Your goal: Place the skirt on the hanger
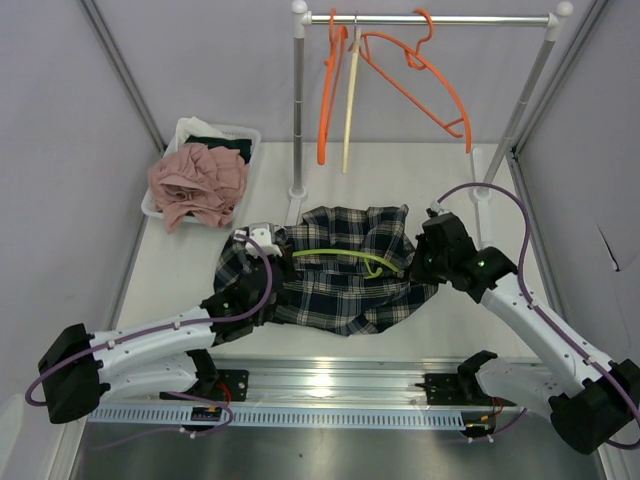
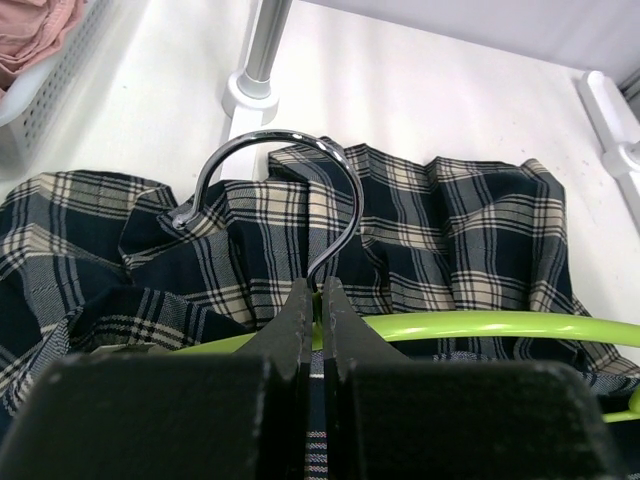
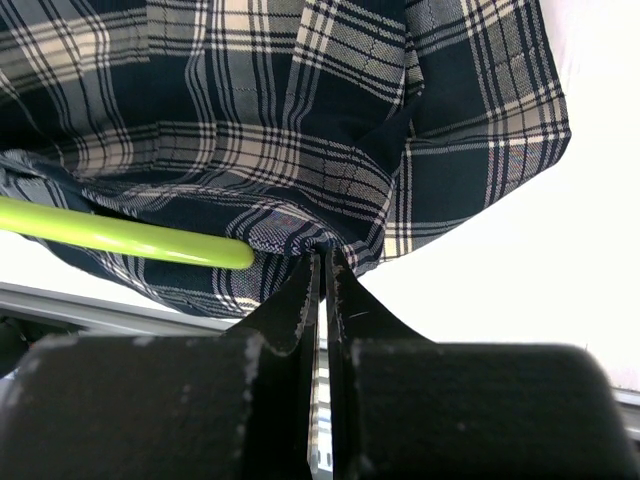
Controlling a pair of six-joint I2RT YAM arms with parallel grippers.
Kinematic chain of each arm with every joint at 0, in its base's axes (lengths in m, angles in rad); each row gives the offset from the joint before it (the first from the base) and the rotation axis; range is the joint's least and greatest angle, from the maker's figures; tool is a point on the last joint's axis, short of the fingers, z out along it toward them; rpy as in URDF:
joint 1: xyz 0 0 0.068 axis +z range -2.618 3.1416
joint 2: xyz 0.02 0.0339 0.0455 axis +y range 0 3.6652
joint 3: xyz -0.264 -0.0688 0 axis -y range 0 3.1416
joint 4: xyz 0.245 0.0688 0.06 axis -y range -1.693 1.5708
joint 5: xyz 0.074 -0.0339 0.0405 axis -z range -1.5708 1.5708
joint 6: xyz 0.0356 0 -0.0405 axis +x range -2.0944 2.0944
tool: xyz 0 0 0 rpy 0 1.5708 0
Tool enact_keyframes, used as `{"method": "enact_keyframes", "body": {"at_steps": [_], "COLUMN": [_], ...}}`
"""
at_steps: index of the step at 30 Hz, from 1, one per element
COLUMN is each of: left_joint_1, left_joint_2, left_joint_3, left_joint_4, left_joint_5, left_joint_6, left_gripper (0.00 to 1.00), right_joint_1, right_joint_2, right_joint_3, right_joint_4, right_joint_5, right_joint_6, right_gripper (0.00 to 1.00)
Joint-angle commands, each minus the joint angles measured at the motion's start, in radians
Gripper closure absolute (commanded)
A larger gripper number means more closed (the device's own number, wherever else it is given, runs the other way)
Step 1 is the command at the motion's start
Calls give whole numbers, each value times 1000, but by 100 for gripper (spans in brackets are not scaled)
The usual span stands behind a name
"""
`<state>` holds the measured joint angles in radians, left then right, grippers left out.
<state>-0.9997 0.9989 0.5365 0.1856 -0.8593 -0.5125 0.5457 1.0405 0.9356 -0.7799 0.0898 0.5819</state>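
The plaid skirt [image 1: 350,280] lies rumpled on the worktop [image 1: 180,270], a green hanger [image 1: 335,255] laid across its top. The hanger's chrome hook [image 2: 300,170] arches over the skirt's left folds. There the left tool [image 2: 318,300] is pinched narrow on the hanger's neck. At the skirt's right edge the right tool [image 3: 322,265] is clamped tight on a bunch of the fabric. Behind the skirt stands a rack [image 1: 297,110] with orange hangers [image 1: 420,85]. Behind and left of the skirt, a white basket [image 1: 240,135] holds pink cloth [image 1: 197,182].
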Motion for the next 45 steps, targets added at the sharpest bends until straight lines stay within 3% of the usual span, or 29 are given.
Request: {"method": "enact_keyframes", "body": {"at_steps": [1,19,30,38,45], "left_joint_1": [3,-11,-8,-10,-91], "left_joint_2": [-19,-10,102,106,119], "left_joint_3": [-35,-53,39,45,111], "left_joint_4": [-34,-32,-115,-63,-57], "left_joint_5": [-60,-61,-107,-64,-38], "left_joint_6": [77,89,62,107,163], "left_gripper": [100,100,100,100,100], "right_joint_1": [-35,-58,-58,-56,-33], "right_joint_2": [0,27,-13,-20,13], "right_joint_3": [68,109,134,163,276], "right_joint_4": [-10,-1,-39,-27,-27], "right_joint_5": [54,36,28,-22,-38], "right_joint_6": [-47,-62,-67,-67,-67], "right_gripper": [100,100,100,100,100]}}
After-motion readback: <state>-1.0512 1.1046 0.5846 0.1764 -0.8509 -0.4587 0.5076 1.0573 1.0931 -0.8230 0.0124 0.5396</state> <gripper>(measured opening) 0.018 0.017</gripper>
